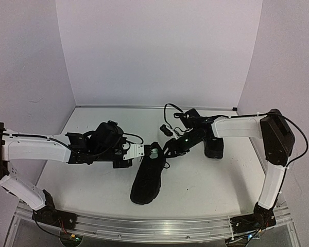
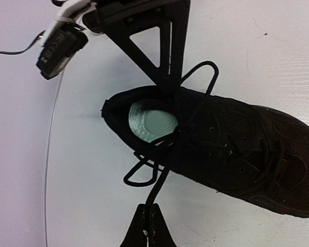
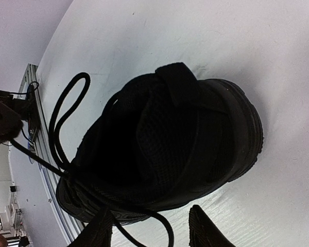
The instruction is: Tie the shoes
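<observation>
Item one on my screens: near shoe (image 1: 147, 180), matte black, lying on the white worktop (image 1: 211, 180) about midway between the two arms, toe toward the arm bases, its pale green insole (image 2: 152, 123) showing in the opening. Item two: far shoe (image 1: 214, 145), also black, farther back on the right, partly hidden behind the right arm and well apart from the first. Item three: lace (image 2: 164, 172) of the near shoe, thin and black, crossed over the tongue. One loose loop (image 2: 138, 175) lies on the worktop beside the collar, and a second loop (image 2: 208, 77) lies on the opposite side, just beside the right arm's fingers. Left tool (image 2: 148, 210): fingers pressed together, pinching one lace end, which runs straight from the eyelets to its tips. Right tool (image 3: 150, 212): fingers spread, tips low at the collar of the near shoe, a strand of lace passing through the gap between them; I cannot tell whether either finger touches it. The two tools face each other across the shoe's opening
</observation>
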Available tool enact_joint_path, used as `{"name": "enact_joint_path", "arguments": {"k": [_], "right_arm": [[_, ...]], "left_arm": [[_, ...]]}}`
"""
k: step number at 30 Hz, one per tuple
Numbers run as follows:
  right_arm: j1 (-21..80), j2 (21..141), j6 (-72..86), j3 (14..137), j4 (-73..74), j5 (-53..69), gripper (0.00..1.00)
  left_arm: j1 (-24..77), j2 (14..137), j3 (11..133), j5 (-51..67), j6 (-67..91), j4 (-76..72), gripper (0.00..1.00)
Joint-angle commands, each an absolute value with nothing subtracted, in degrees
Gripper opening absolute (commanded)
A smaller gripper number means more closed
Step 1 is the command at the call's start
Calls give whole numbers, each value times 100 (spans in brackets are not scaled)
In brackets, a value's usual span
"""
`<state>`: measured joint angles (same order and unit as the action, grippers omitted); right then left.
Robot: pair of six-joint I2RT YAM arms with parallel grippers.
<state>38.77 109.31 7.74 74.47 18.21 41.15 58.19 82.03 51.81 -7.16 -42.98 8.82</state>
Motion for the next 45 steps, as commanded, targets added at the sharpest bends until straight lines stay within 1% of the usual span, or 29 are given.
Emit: {"name": "enact_joint_path", "arguments": {"k": [1, 12, 17, 21, 23, 26, 28, 32, 33, 34, 37, 38, 39, 40, 41, 43, 45], "right_arm": [[3998, 11142, 533, 7751, 2050, 3914, 45], [4124, 11030, 457, 7672, 2240, 4013, 43], [4198, 10981, 472, 7610, 2268, 4064, 42], [4243, 11022, 521, 7596, 2259, 3985, 48], [4245, 11054, 541, 7580, 2223, 4011, 49], [4245, 11030, 597, 7492, 2070, 4052, 44], [4245, 11031, 608, 7474, 2014, 4050, 43], [4241, 11118, 734, 7494, 2015, 3891, 55], [4239, 11118, 750, 7476, 2007, 3935, 54], [4238, 11110, 756, 7459, 1992, 3989, 50], [4237, 11060, 756, 7412, 1907, 4107, 27], [4236, 11040, 748, 7410, 1907, 4123, 23], [4234, 11024, 752, 7410, 1908, 4142, 15], [4228, 11011, 760, 7415, 1919, 4132, 5], [4226, 10985, 774, 7417, 1924, 4096, 0], [4190, 10923, 816, 7403, 1925, 3962, 0], [4162, 10843, 870, 7391, 1921, 3775, 0]], "left_arm": [[5827, 7723, 5069, -969, -3956, 883, 0], [5830, 7449, 4926, -1414, -3604, 1291, 0], [5837, 7492, 4896, -1325, -3450, 1434, 0], [5840, 7497, 4895, -1248, -3429, 1406, 0], [5837, 7515, 4905, -1235, -3447, 1421, 0], [5837, 7554, 4914, -1236, -3455, 1441, 0], [5836, 7559, 4895, -1214, -3454, 1429, 0], [5836, 7538, 4860, -1205, -3420, 1419, 0], [5836, 7528, 4852, -1206, -3419, 1431, 0], [5836, 7520, 4844, -1202, -3418, 1440, 0], [5832, 7515, 4843, -1209, -3410, 1501, 0], [5840, 7523, 4839, -1212, -3410, 1520, 0], [5836, 7530, 4842, -1194, -3397, 1564, 0], [5834, 7536, 4843, -1149, -3376, 1615, 0], [5840, 7549, 4837, -1066, -3354, 1653, 0], [5837, 7607, 4847, -829, -3298, 1816, 2], [5837, 7705, 4872, -544, -3210, 1944, 12]]}}
